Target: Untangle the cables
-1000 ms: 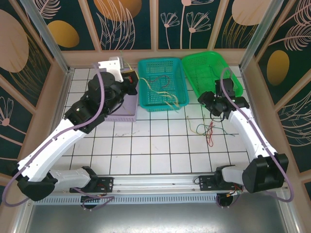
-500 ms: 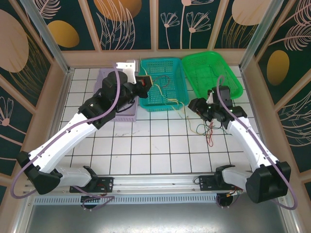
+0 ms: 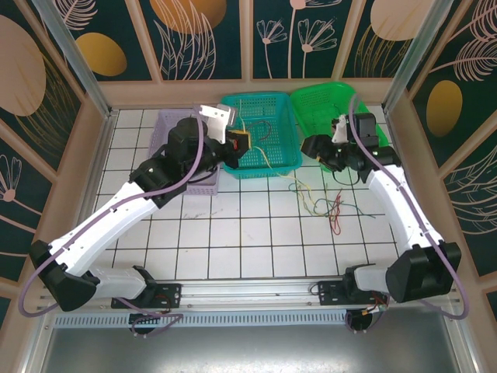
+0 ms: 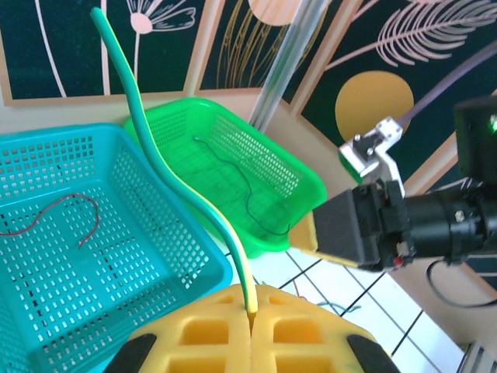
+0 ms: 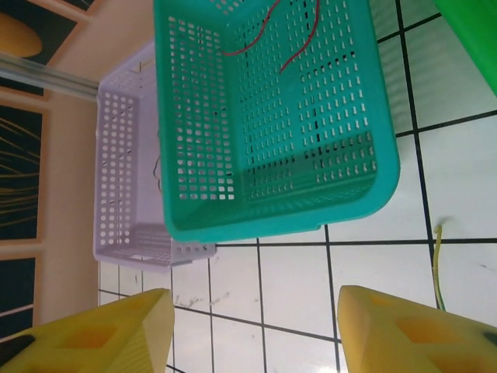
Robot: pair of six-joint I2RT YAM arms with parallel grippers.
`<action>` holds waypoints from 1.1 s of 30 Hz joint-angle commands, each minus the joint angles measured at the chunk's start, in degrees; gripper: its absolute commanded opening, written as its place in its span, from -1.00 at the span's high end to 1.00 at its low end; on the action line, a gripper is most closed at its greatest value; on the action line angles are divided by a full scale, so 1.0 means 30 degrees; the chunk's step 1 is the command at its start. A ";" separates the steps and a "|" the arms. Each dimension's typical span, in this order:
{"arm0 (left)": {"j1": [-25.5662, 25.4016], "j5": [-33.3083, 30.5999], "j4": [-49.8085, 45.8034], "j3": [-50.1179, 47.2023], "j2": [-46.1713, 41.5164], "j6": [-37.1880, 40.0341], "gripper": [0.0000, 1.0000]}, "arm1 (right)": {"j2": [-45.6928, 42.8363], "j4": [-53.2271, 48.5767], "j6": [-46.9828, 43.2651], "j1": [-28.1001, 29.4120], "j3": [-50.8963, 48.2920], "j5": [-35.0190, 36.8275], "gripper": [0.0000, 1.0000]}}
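My left gripper (image 4: 252, 315) is shut on a green-and-yellow cable (image 4: 159, 159), which rises from its yellow pads and curves up across the view. In the top view that gripper (image 3: 239, 144) hovers over the teal basket (image 3: 287, 159), and the cable trails to the tiles in front. A loose tangle of cables (image 3: 334, 208), red, green and dark, lies on the tiles at the right. My right gripper (image 3: 311, 148) is open near the green basket's (image 3: 373, 128) front left corner. Its fingers (image 5: 93, 334) stand wide apart over bare tiles, with a yellow-green cable end (image 5: 437, 268) beside them.
A red wire (image 4: 54, 210) lies in the teal basket (image 4: 194, 256), and a thin dark wire (image 4: 248, 186) in the green basket (image 4: 299, 175). A purple basket (image 3: 172, 124) stands left of the teal one, under my left arm. Low walls ring the tiled table.
My left gripper has swung right from the purple basket to over the teal basket, carrying the green-and-yellow cable. The right gripper has moved back toward the green basket.
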 commanded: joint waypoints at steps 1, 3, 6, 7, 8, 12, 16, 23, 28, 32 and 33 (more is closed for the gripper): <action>0.0059 0.1244 0.0127 -0.0422 -0.0282 0.2496 1.00 | 0.1117 -0.2505 -0.1827 -0.0019 0.0448 -0.0146 -0.15; 0.0070 0.1686 0.0427 -0.0744 -0.0442 0.3379 1.00 | 0.1167 -0.2672 -0.1917 0.0109 0.0127 -0.0193 -0.16; 0.0057 0.2347 0.1153 -0.1424 -0.0761 0.4740 1.00 | 0.1429 -0.3051 -0.2369 0.0484 -0.0407 -0.1059 -0.17; 0.0077 0.2563 0.1362 -0.1621 -0.0850 0.5184 1.00 | 0.1538 -0.3157 -0.2478 0.0719 -0.0625 -0.1386 -0.17; 0.0065 0.2888 0.1542 -0.1784 -0.0883 0.5620 1.00 | 0.1632 -0.3147 -0.2590 0.1003 -0.0875 -0.1741 -0.17; 0.0065 0.4323 0.1903 -0.2281 -0.0969 0.7093 1.00 | 0.1869 -0.2768 -0.2855 0.2073 -0.1713 -0.3124 -0.18; 0.0069 0.4819 0.2036 -0.2539 -0.0986 0.7662 1.00 | 0.2363 -0.2845 -0.3338 0.2985 -0.2319 -0.3123 -0.18; 0.0085 0.5223 0.2320 -0.2728 -0.1066 0.7645 1.00 | 0.2728 -0.3359 -0.4019 0.4169 -0.3294 -0.2442 -0.18; 0.0060 0.5253 0.2478 -0.3004 -0.1213 0.7693 1.00 | 0.2704 -0.2975 -0.3818 0.4632 -0.3739 -0.2954 -0.18; 0.0062 0.5225 0.2647 -0.3150 -0.1278 0.7546 1.00 | 0.2689 -0.2070 -0.3019 0.4987 -0.4224 -0.3614 -0.12; 0.0064 0.5223 0.2706 -0.3185 -0.1279 0.7502 1.00 | 0.2663 -0.1751 -0.2770 0.5038 -0.4402 -0.3759 -0.09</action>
